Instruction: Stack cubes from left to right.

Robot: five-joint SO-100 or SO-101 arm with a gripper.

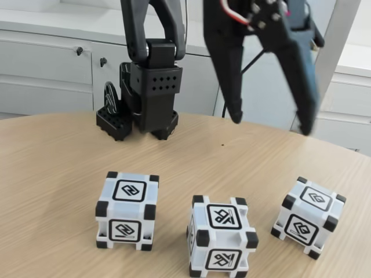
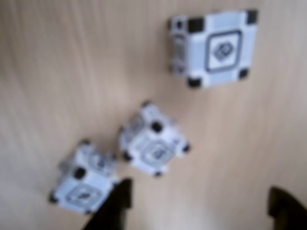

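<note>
1. Fixed view, nearest: middle cube (image 1: 222,236); left cube (image 1: 127,211) and right cube (image 1: 308,216) flank it, all apart on the wooden table (image 1: 52,168), none stacked.
2. Above, behind: gripper (image 1: 269,126) raised, fingers spread wide, empty.
3. Advice: centre the fingers squarely over one cube's faces before descending; avoid nudging neighbours.

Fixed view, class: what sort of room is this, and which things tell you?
Probably an office or lab: white cabinets with small knobs behind a rounded wooden table, and a black robot arm base standing on it.
</note>
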